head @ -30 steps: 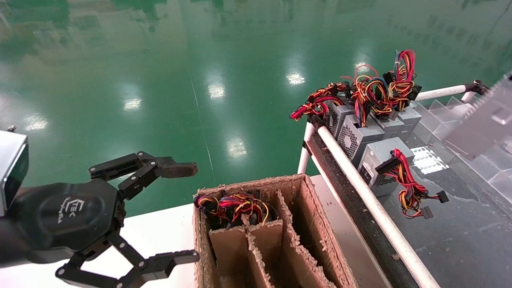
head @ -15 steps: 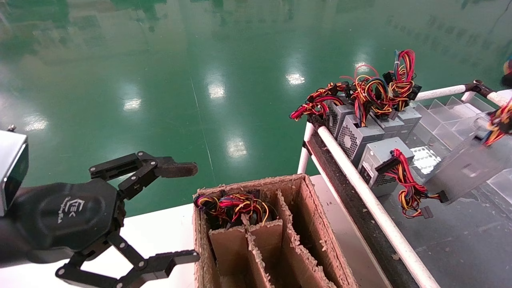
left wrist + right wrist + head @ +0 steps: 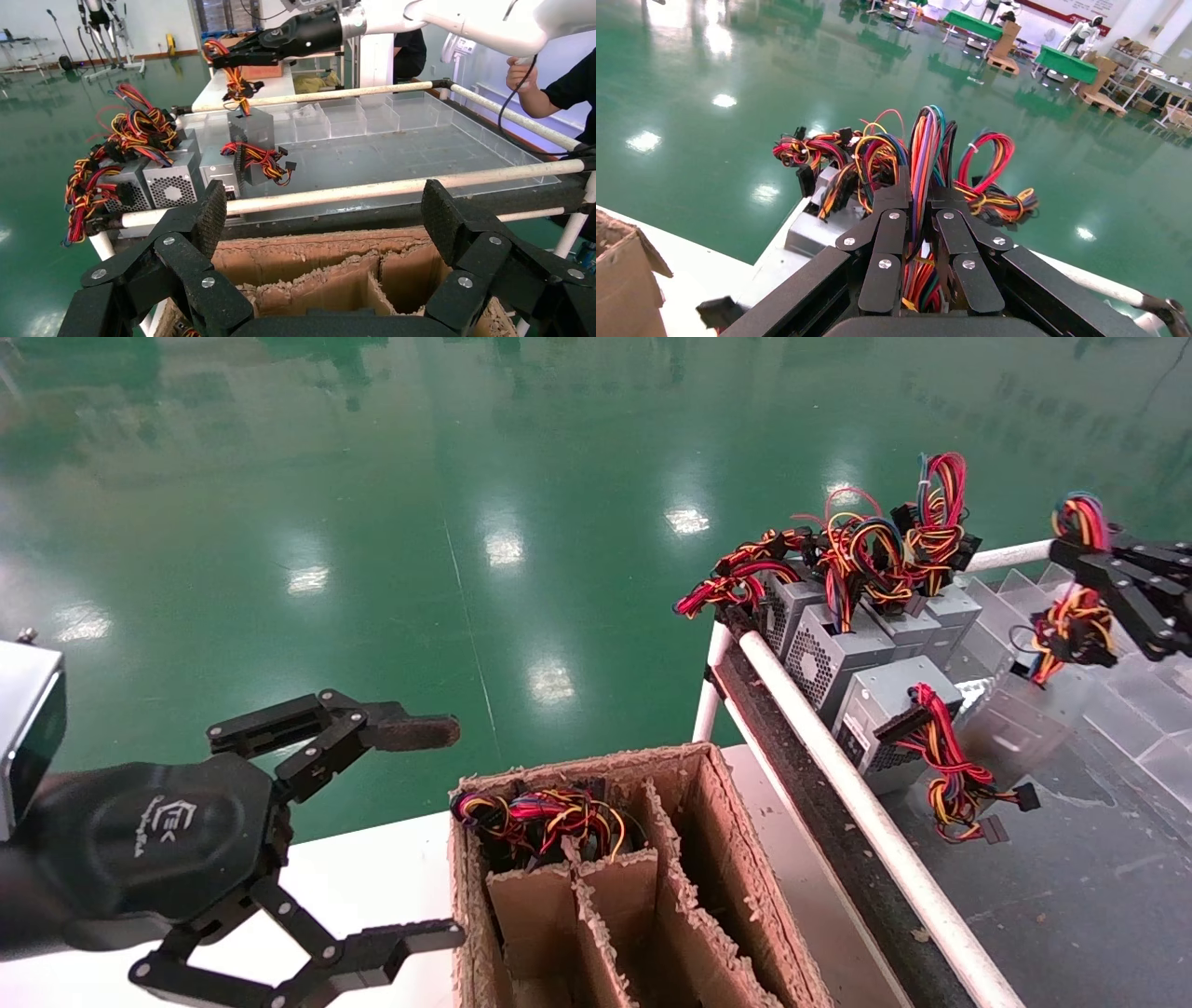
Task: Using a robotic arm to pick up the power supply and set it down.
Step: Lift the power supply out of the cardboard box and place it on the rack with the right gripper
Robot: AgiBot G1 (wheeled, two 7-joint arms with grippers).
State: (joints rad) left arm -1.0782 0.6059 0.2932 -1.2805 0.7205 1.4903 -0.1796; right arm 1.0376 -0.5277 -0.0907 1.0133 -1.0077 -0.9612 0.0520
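Grey power supply is hanging at right of frame by its wires, right gripper clamping them; pickup done, set-down remaining; left gripper idling wide open.

A rack with white rails and a dark, clear-topped bed stands at 3 o'clock. On it, at 1 o'clock, a cluster of grey units with tangled wires; one more unit lies just nearer. Clear bins line its far edge. A white table at 6 o'clock carries a cardboard box.
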